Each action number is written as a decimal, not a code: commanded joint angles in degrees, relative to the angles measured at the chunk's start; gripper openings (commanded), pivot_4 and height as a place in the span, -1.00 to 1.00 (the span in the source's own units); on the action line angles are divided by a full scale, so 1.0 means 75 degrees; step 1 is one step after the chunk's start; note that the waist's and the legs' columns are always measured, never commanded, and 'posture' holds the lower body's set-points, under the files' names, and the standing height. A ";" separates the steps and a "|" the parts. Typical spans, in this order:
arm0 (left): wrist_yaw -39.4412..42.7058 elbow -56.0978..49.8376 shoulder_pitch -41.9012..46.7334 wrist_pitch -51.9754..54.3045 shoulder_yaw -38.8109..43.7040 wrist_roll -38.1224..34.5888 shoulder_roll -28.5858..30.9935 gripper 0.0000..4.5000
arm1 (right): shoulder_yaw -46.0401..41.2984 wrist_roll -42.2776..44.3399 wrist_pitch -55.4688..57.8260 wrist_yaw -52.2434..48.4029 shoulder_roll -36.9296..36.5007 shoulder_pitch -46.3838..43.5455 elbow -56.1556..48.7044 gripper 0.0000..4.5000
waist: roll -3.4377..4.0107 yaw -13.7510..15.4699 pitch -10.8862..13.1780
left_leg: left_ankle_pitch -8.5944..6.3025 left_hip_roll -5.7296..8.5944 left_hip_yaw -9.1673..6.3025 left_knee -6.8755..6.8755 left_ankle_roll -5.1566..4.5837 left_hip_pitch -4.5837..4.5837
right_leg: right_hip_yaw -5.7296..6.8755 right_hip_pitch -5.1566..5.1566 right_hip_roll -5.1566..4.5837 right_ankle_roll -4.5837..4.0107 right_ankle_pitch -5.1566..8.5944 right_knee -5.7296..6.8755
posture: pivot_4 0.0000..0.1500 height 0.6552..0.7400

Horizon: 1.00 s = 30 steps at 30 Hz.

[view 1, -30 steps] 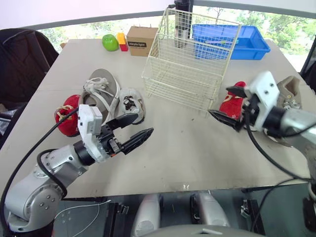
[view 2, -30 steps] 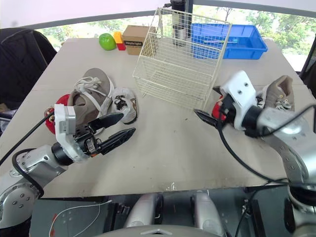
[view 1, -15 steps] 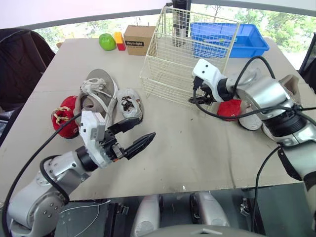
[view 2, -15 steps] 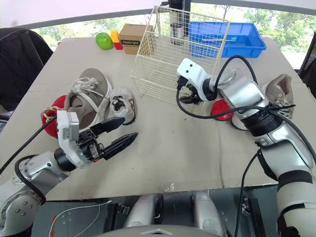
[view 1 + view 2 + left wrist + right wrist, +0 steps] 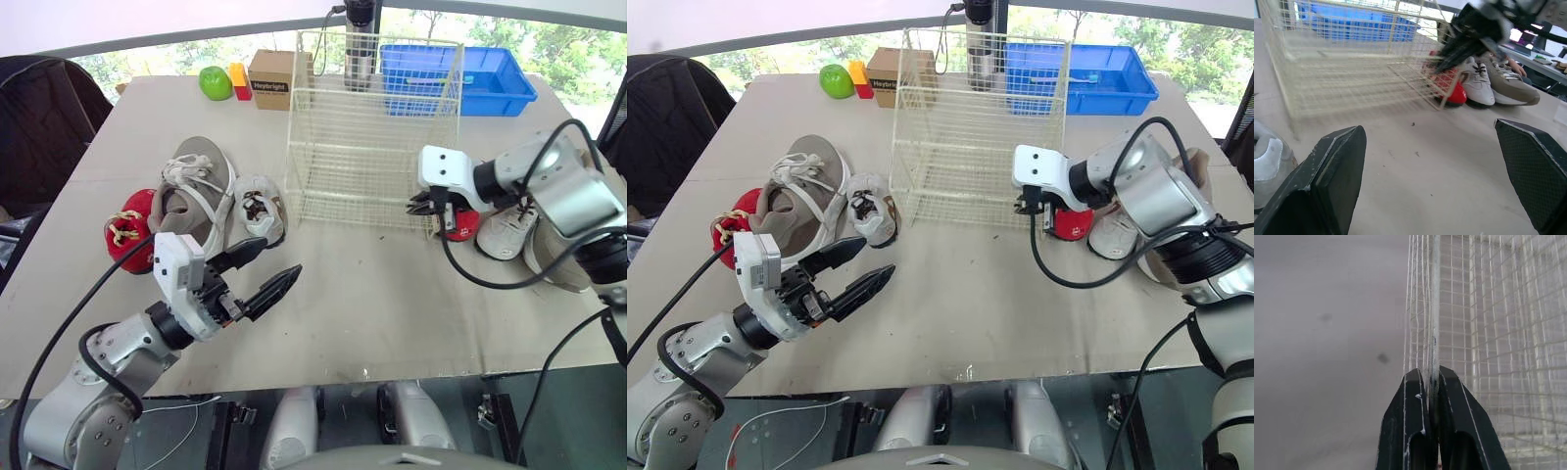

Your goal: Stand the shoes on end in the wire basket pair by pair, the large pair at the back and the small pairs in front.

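My right gripper (image 5: 1432,382) is pinched shut on a thin upright wire at the near corner of the wire basket (image 5: 372,137), one black finger pressed to each side of that wire. From this gripper the basket stretches away toward my left, standing upright on the desk (image 5: 392,304). Just behind the gripper, right at the basket's corner, lies a small red shoe (image 5: 462,223). Farther out to my right are a small white shoe (image 5: 505,230) and then a large tan shoe (image 5: 558,259), close together on the desk.

My left gripper (image 5: 281,258) hangs low over the desk with its fingers spread wide and nothing between them. It points toward the basket, which stands well apart ahead of it. Near its outer side lies a second small white shoe (image 5: 260,208), then a second large tan shoe (image 5: 196,186) with loose laces. Farthest out is a second small red shoe (image 5: 127,230). All three are on the desk outside the basket.

Beyond the basket, at the far edge, sit a blue bin (image 5: 490,78), a cardboard box (image 5: 271,78) and a green apple (image 5: 217,82).
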<state>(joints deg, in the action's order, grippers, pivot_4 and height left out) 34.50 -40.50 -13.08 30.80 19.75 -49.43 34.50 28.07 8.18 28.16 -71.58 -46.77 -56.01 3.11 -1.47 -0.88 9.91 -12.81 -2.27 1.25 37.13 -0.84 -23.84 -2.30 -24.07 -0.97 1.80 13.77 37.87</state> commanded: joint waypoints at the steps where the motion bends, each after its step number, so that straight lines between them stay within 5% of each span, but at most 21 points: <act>1: -0.0110 -0.0051 -0.0151 -0.0178 0.0250 0.0001 -0.0076 1.00 | -0.0483 0.0131 -0.0669 -0.0627 -0.0128 0.0056 -0.0166 -0.97 | 0.0004 -0.0009 0.0003 | 0.0000 -0.0001 0.0000 0.0000 0.0000 0.0002 | -0.0002 0.0000 0.0001 0.0000 0.0000 0.0000 | 1.00 1.00; 19: -0.0727 -0.0249 -0.0315 -0.0089 0.0631 -0.0053 0.0038 1.00 | -0.1469 0.0022 -0.1456 -0.0830 -0.0171 0.0792 0.0263 -0.97 | 0.0005 0.0034 0.0005 | 0.0000 0.0000 0.0001 0.0010 0.0000 0.0004 | -0.0006 0.0009 -0.0012 -0.0015 0.0008 0.0000 | 1.00 1.00; 25: -0.1382 -0.0251 -0.0559 -0.0227 0.1091 -0.0189 -0.0413 1.00 | -0.2706 0.1387 -0.0961 -0.0642 0.0229 0.1454 -0.0810 -0.07 | 0.0006 0.0025 0.0006 | 0.0000 -0.0007 -0.0005 0.0008 0.0000 0.0009 | 0.0000 0.0009 -0.0003 -0.0009 0.0004 0.0009 | 1.00 1.00; 30: -0.2745 -0.0242 -0.0653 -0.0470 0.1849 0.0309 -0.0991 1.00 | -0.3782 0.3321 0.0084 0.0470 0.1178 0.2285 -0.2703 0.92 | 0.0005 0.0019 0.0006 | 0.0000 -0.0008 -0.0016 0.0005 0.0000 0.0002 | -0.0004 0.0009 -0.0007 0.0005 -0.0004 0.0003 | 1.00 1.00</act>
<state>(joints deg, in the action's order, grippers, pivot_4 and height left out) 18.96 -40.73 -18.10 29.37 29.54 -48.50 28.27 3.33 26.12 25.43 -72.16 -39.62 -40.16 -9.68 -1.44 -0.73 9.96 -12.81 -2.34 1.09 37.19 -0.84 -23.79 -2.34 -23.98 -1.02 1.86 13.73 37.95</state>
